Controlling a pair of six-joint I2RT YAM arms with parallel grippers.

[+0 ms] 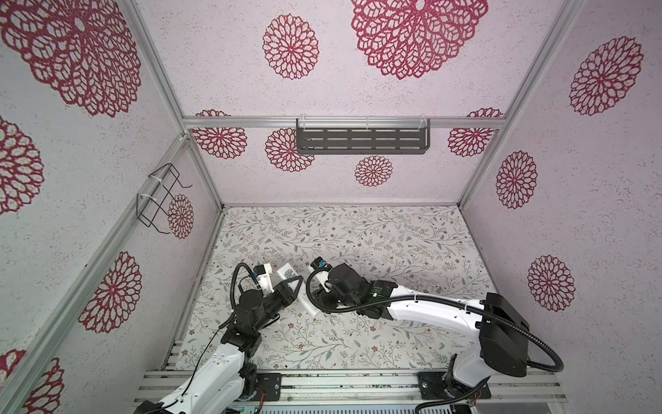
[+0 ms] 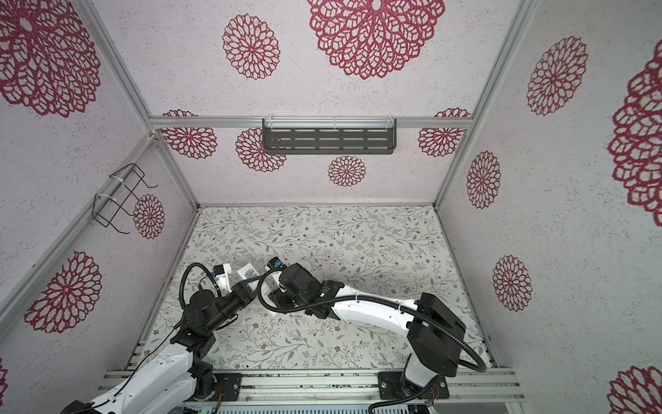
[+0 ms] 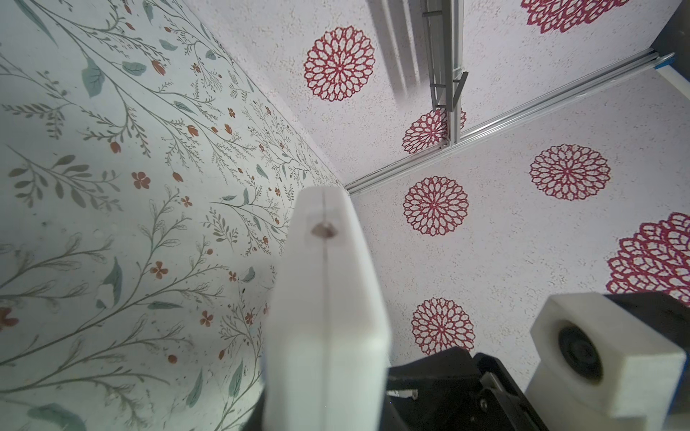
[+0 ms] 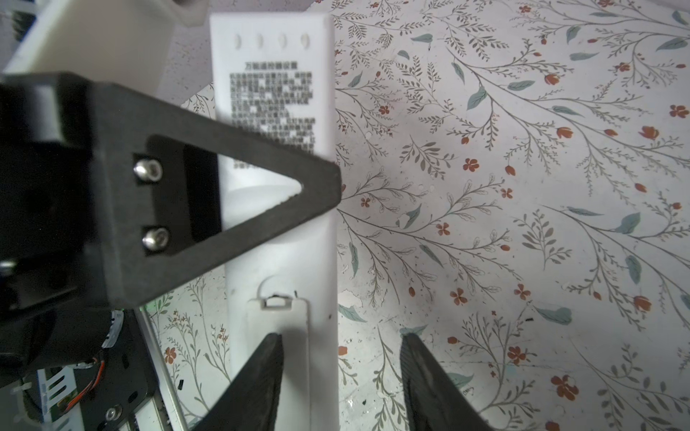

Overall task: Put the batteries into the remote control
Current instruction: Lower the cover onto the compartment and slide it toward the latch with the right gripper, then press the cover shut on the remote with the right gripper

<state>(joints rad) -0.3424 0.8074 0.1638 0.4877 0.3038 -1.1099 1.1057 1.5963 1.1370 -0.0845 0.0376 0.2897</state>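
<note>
While my left pincer (image 1: 295, 285) is closed around the long slim white plastic remote control (image 4: 295, 261), with 1 black triangular finger lying across its printed back, my right pincer (image 4: 341, 337) stands half spread and pinches nothing. Of its 2 ribbed black fingers (image 4: 261, 373), 1 overlaps the small whitish plastic battery cover (image 4: 295, 328). The other hangs just off the bar's long edge, over the floral-printed tabletop (image 4: 522, 224). The remote sits back-up between my 2 arms, toward the left front of the table; I cannot tell whether its low end touches the top. The cover looks seated in its bay, latch tab toward the middle of the bar. The 2 batteries show in no view, so I cannot say whether they are already inside. I judge the step in hand to be work on that cover. To do it well I would hold the left clamp firm as the anchor and lay the right finger flat on the cover. I would then push along the bar's length rather than across it, so the bar does not twist out of the clamp, and keep the free finger clear of the long edge. My wrists are crowded close together here, and the aluminium rail (image 1: 206, 251) at the table's left border is near. Any withdrawal is best made rightward or toward the back, where the tabletop lies open. The grey slotted metal shelf (image 1: 361, 139) on the back wall is well apart.
</note>
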